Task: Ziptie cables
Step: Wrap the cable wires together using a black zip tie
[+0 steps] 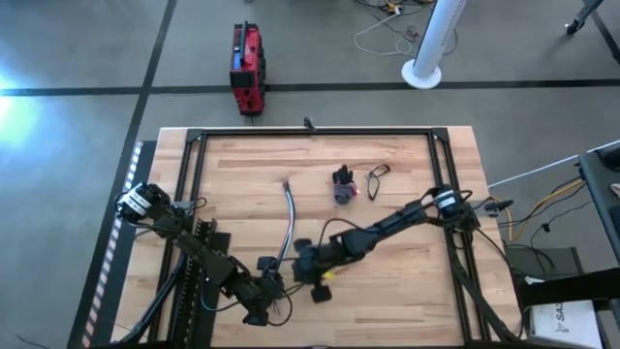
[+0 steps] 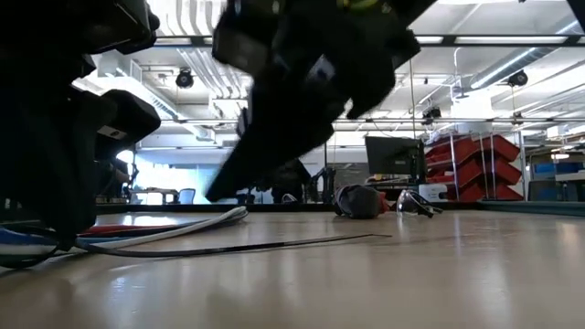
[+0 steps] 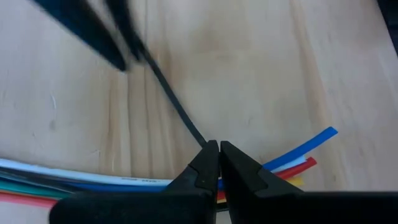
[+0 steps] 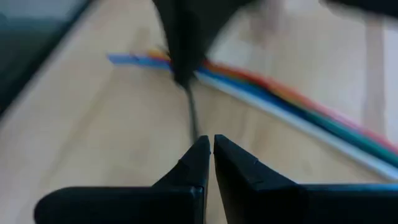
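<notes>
Both grippers are met at the near edge of the table [image 1: 407,291]. Left gripper [image 3: 219,149] is seen clenched on the near end of the ziptie [image 3: 177,109], directly above the cables [image 3: 81,183], which pass beneath its fingertips. Right gripper [image 4: 207,144] is seen above the same strap, just beside the left one. Beyond both grippers, the cables are laid curving away across the wood.
</notes>
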